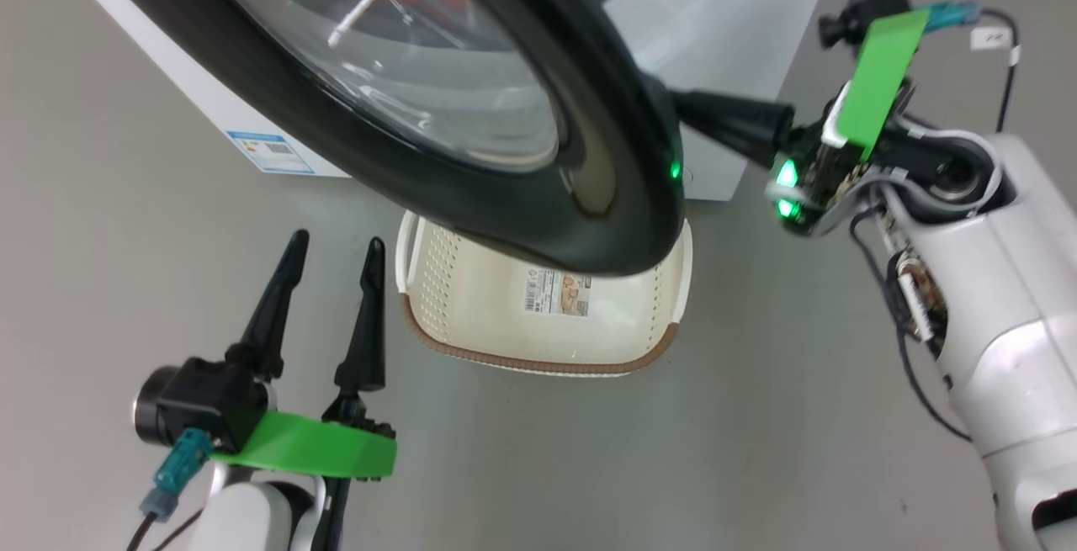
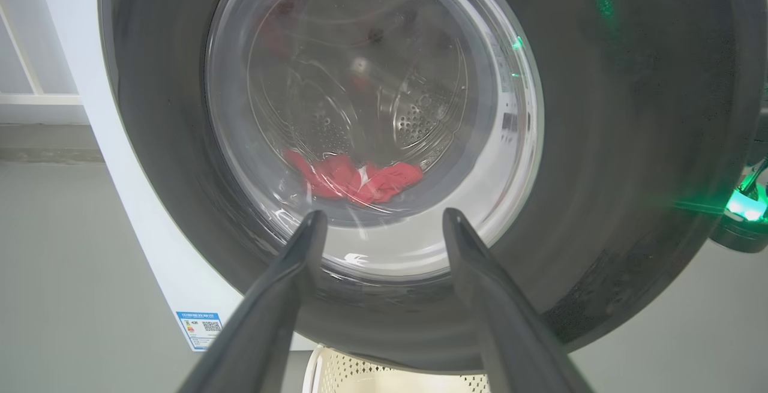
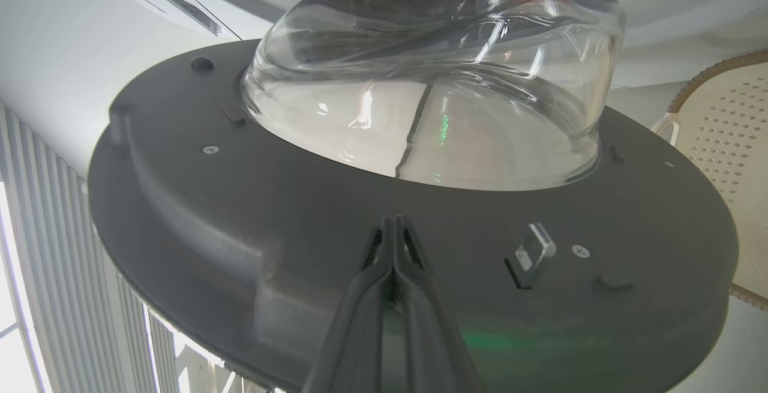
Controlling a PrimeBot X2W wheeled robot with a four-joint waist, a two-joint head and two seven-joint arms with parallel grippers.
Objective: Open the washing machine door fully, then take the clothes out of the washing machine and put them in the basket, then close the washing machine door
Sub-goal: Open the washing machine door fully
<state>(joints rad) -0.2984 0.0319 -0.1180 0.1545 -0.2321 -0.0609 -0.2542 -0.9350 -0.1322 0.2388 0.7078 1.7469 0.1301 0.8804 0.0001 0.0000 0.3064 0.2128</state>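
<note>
The washing machine door (image 1: pixel 606 156) stands partly open, its black rim hanging over the cream basket (image 1: pixel 538 362) on the floor. My right gripper (image 1: pixel 698 113) is shut with nothing in it. In the right wrist view its tips (image 3: pixel 393 220) rest against the door's dark inner face (image 3: pixel 240 231), just below the glass bowl (image 3: pixel 426 99). My left gripper (image 1: pixel 336 244) stands open left of the basket, apart from it, and points at the door's outer face (image 2: pixel 630 141). Red clothes (image 2: pixel 354 180) lie in the drum, seen through the glass. The white washing machine (image 1: pixel 724 13) is behind.
A metal latch hook (image 3: pixel 534 252) sticks out of the door's inner face, right of my shut fingers. A blue label (image 1: pixel 269 151) marks the machine's lower corner. Grey floor (image 1: pixel 673 467) spreads in front of the basket. My pale right forearm (image 1: pixel 1001 299) fills the right side.
</note>
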